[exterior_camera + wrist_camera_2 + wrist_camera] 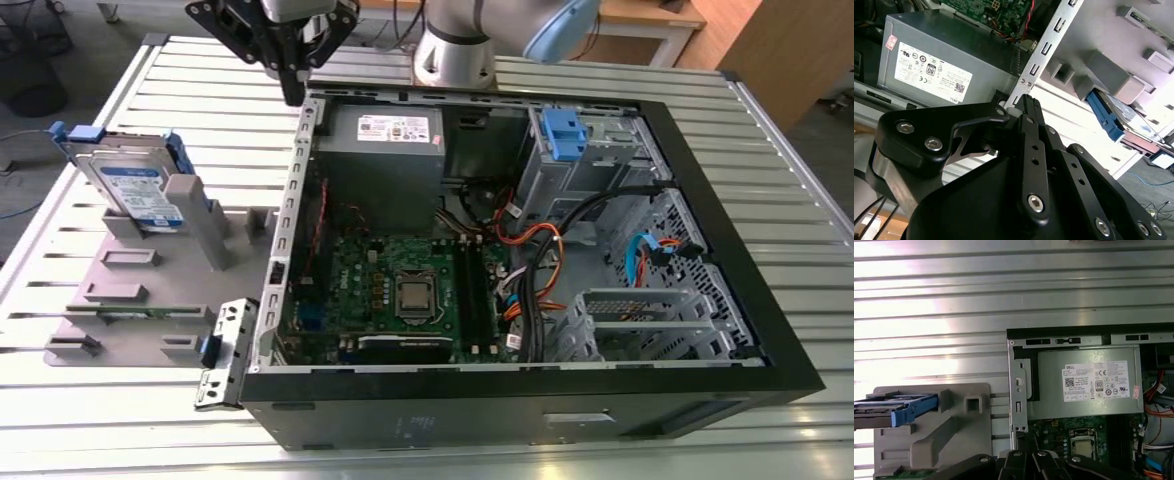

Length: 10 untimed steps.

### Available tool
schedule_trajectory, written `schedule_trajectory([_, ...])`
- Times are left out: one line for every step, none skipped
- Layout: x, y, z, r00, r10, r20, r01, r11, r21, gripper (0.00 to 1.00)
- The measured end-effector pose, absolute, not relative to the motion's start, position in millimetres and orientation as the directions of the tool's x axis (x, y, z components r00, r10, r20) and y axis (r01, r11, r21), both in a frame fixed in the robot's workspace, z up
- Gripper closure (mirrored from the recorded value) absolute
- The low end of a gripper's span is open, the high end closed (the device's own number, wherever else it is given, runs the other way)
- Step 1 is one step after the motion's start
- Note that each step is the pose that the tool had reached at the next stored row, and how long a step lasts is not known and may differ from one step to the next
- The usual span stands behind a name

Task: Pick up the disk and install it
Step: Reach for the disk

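Approach stage of the pick, judging by the layout; nothing grasped, nothing installed.

High over the far corner of the case [534,400] on the exterior view's left, close to the power supply [387,150]: the gripper [291,88], jaws pressed together and pinching nothing.

Standing on edge and leaning a little in a grey holder [134,300] on the counter [747,120], just beside the case on the exterior view's left: the disk [140,195], label facing out, blue rails round its edges. Untouched, and well apart from the gripper. In both wrist views, seen edge-on with the blue rail toward the camera.

Inside the case, at the far corner on the exterior view's right: the drive cage [587,165], with a blue-tabbed bracket [563,135] fixed to it.

By this reading, calls for spreading the jaws, carrying them from case to holder, and squaring them to the disk's thin upper edge, so as to close on it without striking the holder's posts. Hard to tell from here how much of the disk stands free above the holder.
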State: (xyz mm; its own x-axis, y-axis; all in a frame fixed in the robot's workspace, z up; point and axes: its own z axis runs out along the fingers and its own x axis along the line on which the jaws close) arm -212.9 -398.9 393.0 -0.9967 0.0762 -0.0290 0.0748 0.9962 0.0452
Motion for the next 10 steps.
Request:
schedule_trajectory([-215, -399, 393, -0.997, 0.076, -0.029, 0.075, 0.996, 0.045, 0.89])
schedule_trajectory([-216, -399, 393, -0.997, 0.076, -0.029, 0.075, 0.996, 0.045, 0.89])
schedule_trajectory([-218, -399, 393, -0.997, 0.076, -0.029, 0.075, 0.996, 0.045, 0.89])
schedule_trajectory([-220, -399, 393, -0.997, 0.076, -0.029, 0.075, 0.996, 0.045, 0.89])
schedule_trajectory([-222, -399, 393, -0.997, 0.076, -0.029, 0.075, 0.996, 0.045, 0.89])
schedule_trajectory([-224, -399, 393, -0.997, 0.076, -0.029, 0.075, 0.996, 0.045, 0.89])
schedule_trajectory([-225, -399, 393, -0.997, 0.076, -0.029, 0.075, 0.996, 0.045, 0.89])
schedule_trajectory([-227, -399, 393, -0.997, 0.076, -0.029, 0.075, 0.996, 0.045, 0.89])
schedule_trajectory([-229, -399, 393, -0.997, 0.076, -0.029, 0.075, 0.996, 0.045, 0.89])
schedule_trajectory([-231, -399, 393, -0.997, 0.076, -0.029, 0.075, 0.996, 0.045, 0.89])
